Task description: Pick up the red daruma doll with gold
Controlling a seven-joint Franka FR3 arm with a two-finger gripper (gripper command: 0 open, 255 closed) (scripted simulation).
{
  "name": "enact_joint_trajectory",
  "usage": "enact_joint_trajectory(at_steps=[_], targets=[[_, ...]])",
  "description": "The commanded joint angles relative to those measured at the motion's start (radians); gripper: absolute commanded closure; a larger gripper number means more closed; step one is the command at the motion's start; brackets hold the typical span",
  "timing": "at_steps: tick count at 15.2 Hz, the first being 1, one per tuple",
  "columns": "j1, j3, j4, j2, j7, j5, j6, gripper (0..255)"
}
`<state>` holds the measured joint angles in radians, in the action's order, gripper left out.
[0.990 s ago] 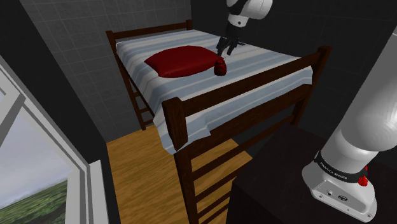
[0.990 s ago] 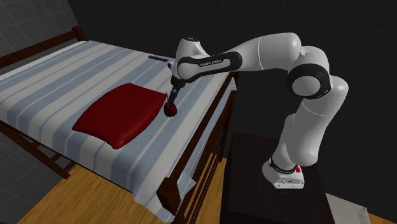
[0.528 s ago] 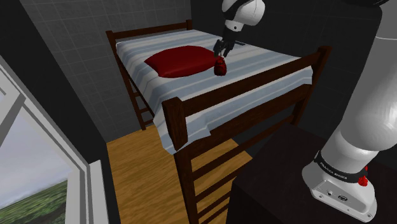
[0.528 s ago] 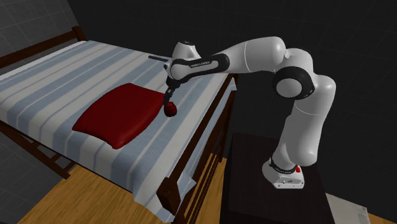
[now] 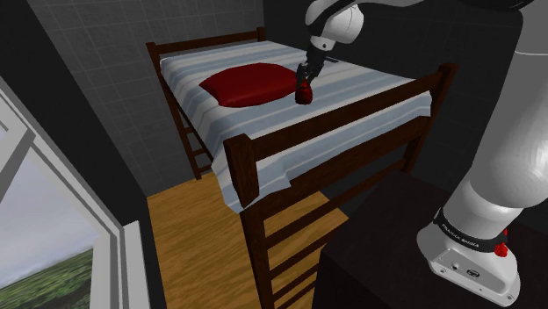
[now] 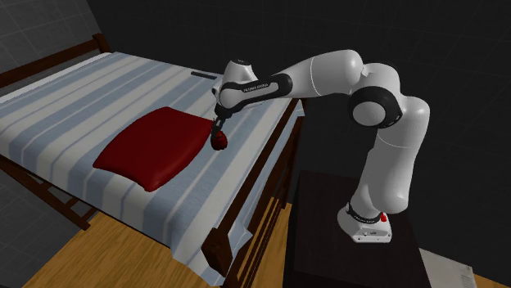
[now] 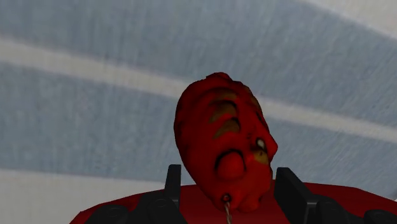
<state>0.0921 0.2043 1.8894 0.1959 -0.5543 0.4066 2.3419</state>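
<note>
Pincer point(image 5: 304, 83) is hanging in the upper middle of the shoulder view, pointing down over the doll point(image 5: 304, 94), which is sitting on the striped bed point(image 5: 369, 95) just right of a red cushion point(image 5: 246, 85). The white arm point(image 5: 514, 167) is rising along the right edge.

Across the second exterior view, the arm point(image 6: 327, 74) is reaching leftward from the dark stand point(image 6: 327, 245) at the lower right. The pincer point(image 6: 218, 132) is coming down on the doll point(image 6: 219, 142) near the frame's centre, at the cushion's point(image 6: 151, 147) right corner.

Seen from the wrist, the pincer point(image 7: 228, 175) is standing wide, its fingers point(image 7: 173, 181) flanking the red doll point(image 7: 219, 140) closely on both sides. Gold marks are showing on its face, and the striped sheet point(image 7: 95, 114) is lying behind it.
</note>
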Motion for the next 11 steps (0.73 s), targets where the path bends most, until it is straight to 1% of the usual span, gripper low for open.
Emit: enact_joint_trajectory(at_steps=[1, 7, 11], targets=[[0.0, 0.0, 0.002, 0.001, 0.0, 0.0, 0.0, 255], [0.0, 0.0, -0.001, 0.001, 0.0, -0.001, -0.002, 255], [-0.001, 0.005, -0.03, -0.017, 0.023, -0.02, -0.046, 255]])
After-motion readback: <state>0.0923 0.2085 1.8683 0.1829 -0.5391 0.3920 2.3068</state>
